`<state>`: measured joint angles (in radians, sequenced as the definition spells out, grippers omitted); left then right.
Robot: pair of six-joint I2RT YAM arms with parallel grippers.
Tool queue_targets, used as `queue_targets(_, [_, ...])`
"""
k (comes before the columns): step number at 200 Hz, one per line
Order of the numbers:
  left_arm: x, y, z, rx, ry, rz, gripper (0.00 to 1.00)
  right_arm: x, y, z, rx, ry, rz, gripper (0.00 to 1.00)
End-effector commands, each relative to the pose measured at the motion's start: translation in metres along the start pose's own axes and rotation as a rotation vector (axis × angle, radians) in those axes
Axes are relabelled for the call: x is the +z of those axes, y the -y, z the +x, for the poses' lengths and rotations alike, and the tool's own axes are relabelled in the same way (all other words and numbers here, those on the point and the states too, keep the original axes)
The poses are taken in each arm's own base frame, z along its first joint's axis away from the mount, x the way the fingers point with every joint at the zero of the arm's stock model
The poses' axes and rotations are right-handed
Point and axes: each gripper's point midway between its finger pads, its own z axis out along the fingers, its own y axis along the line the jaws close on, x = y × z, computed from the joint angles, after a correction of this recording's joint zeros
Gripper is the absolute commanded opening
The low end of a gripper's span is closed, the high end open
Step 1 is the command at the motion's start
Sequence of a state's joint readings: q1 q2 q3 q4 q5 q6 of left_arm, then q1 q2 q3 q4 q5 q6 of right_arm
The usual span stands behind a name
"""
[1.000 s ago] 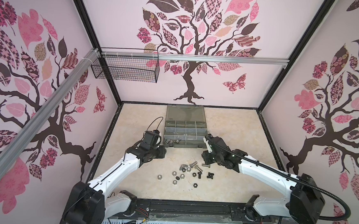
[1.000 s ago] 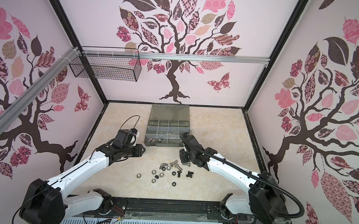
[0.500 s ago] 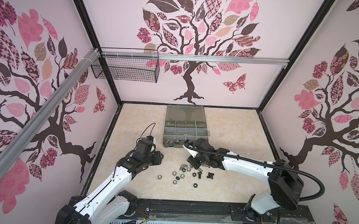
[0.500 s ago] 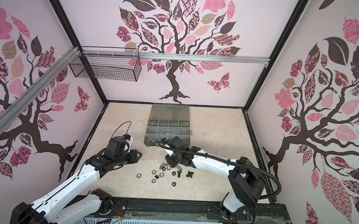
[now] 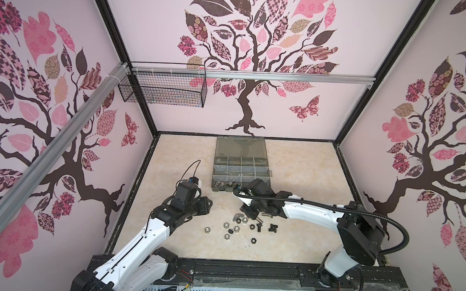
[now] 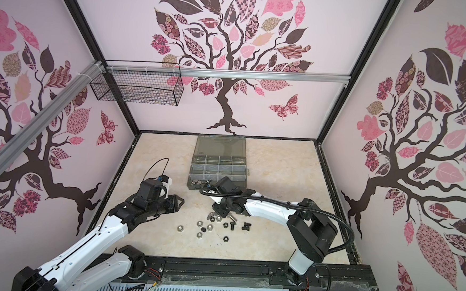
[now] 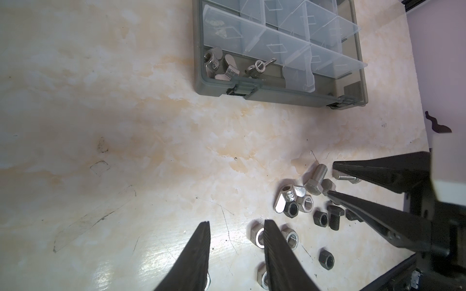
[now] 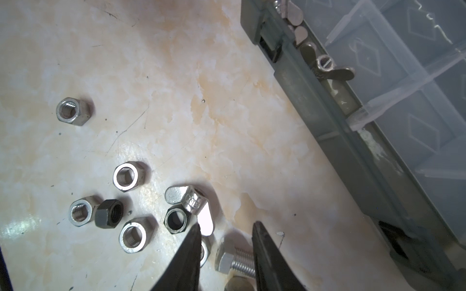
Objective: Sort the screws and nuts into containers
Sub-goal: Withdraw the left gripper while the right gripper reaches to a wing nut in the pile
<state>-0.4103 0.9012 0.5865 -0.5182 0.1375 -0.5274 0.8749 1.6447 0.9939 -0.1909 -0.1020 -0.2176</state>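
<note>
- Marbled desk (image 5: 294, 161) — loose nuts (image 8: 128, 176) lie just before the organiser case (image 7: 277, 93).
- Right hand (image 8: 227, 224) has swung down from the case, spread astride a silver screw (image 8: 234, 260) — next pickup, likely.
- Left hand (image 7: 237, 222), spread and empty, hangs beside the pile.

You're looking into a robot test cell in a lab, not a home. Take the case (image 5: 240, 149) as your mark. It sits on a marble-look board (image 5: 294, 169), with tree-papered walls (image 5: 310, 123) behind it and to both sides, joined by black posts (image 5: 114, 33). Above it runs an aluminium rail (image 5: 286, 78) carrying a wire basket (image 5: 163, 92). In front of it, two arms (image 5: 143, 237) stand on a black base (image 5: 246, 271).
</note>
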Motion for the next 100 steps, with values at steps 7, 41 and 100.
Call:
queue_targets(7, [0.0038, -0.0054, 0.0098, -0.009, -0.014, -0.001, 0.39, 0.0045, -0.0048, -0.0108, -0.045, 0.004, -0.025, 0.37])
queue_targets(41, [0.0047, -0.0044, 0.0096, -0.006, -0.018, 0.002, 0.39, 0.0048, -0.0058, -0.0118, -0.072, -0.002, -0.032, 0.37])
queue_targets(100, [0.0054, -0.0059, 0.0085, -0.016, 0.002, 0.003, 0.39, 0.0104, -0.0122, -0.0130, -0.125, -0.023, -0.051, 0.38])
